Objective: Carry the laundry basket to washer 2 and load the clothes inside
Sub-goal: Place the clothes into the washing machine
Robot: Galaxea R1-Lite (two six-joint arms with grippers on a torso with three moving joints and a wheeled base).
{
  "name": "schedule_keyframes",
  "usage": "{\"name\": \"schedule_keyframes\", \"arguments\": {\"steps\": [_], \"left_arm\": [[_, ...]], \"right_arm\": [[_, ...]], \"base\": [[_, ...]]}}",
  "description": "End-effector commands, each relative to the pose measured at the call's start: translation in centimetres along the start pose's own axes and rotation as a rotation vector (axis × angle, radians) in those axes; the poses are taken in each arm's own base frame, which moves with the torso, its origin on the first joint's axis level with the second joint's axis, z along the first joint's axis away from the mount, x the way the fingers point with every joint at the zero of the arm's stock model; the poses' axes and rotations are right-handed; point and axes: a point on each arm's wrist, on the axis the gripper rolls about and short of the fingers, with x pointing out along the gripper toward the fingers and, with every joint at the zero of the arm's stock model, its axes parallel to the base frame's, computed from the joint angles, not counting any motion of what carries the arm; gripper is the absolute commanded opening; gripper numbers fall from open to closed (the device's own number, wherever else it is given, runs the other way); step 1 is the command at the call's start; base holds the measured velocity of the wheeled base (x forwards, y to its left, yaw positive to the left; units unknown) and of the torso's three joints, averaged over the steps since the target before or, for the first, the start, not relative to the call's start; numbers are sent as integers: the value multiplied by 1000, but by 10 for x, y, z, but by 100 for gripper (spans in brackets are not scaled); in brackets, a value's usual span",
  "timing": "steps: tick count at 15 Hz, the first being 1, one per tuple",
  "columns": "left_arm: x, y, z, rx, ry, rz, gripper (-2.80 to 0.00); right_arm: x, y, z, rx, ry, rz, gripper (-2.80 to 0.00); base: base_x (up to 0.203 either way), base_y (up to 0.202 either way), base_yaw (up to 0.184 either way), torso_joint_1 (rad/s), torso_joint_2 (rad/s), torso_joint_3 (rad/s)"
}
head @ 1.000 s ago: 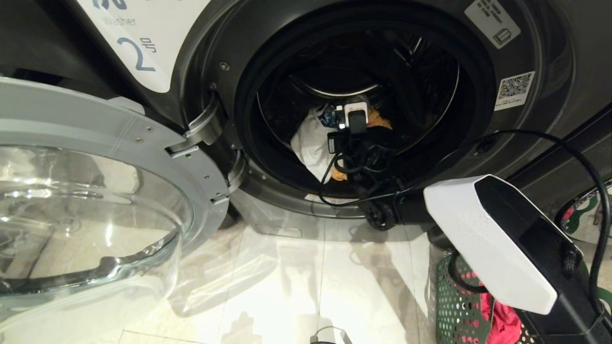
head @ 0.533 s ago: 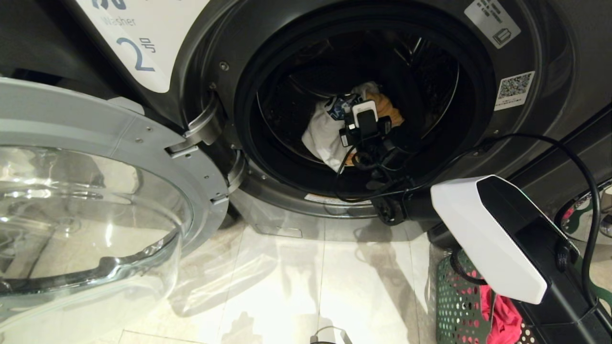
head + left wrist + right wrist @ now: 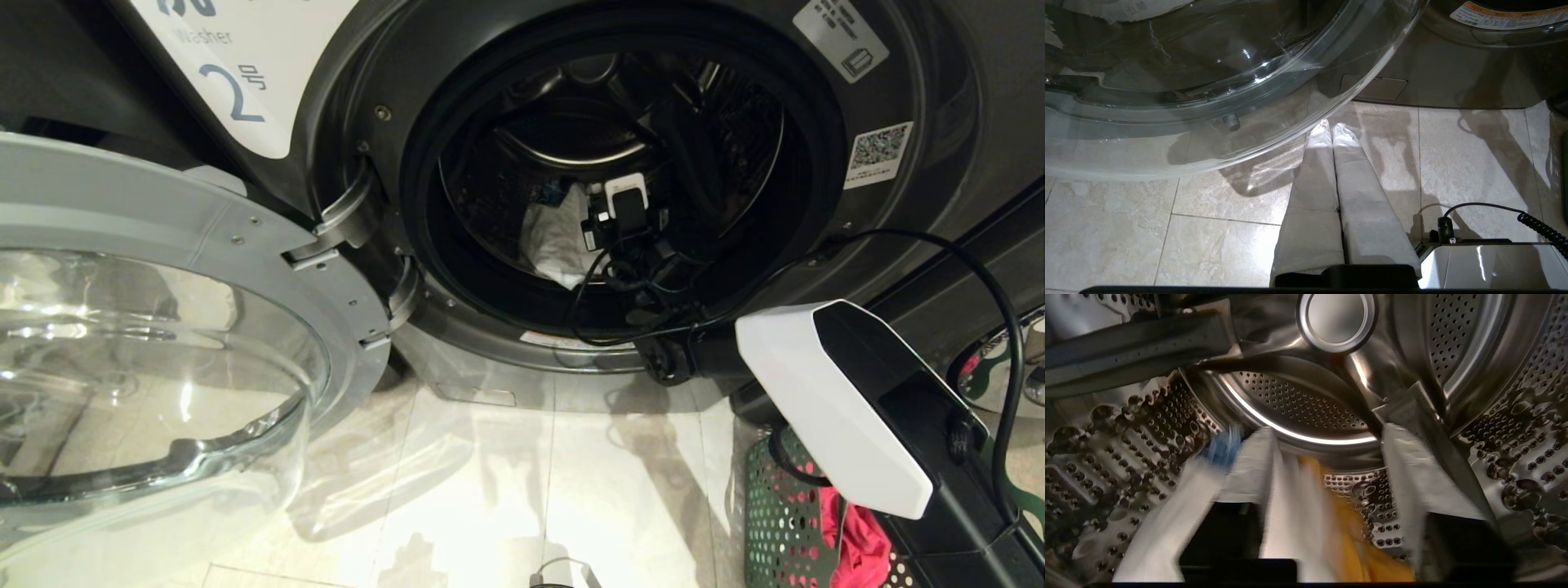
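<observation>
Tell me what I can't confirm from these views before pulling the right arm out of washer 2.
- White garment and yellow-orange garment: motion-blurred in the right wrist view; contact with the right gripper fingers unclear.
- Drum floor: head view, hidden behind the wrist camera and cables.
- Laundry basket: head view, mostly covered by the right arm and cut by the frame edge; remaining clothes uncountable beyond the red garment.

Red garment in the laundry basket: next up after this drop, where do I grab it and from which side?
Probably from above. The red garment lies crumpled inside the dark green laundry basket, whose perforated walls block any side approach. Pinch its highest bunched fold through the open top. The right arm's own link overhangs much of the basket, so the rest of the garment is hidden.
</observation>
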Motion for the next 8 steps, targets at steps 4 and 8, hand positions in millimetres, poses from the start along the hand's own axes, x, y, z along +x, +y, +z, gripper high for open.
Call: {"name": "schedule_keyframes", "arguments": {"steps": [4, 8], "left_arm": [[0, 0, 0, 0, -1, 0, -280], [0, 0, 0, 0, 1, 0, -280]], "right_arm": [[-2, 2, -2, 9, 9, 0, 0], [-22, 4, 15, 118, 147, 94, 0]], "base": [[0, 0, 0, 0, 0, 0], [0, 0, 0, 0, 0, 0]]}}
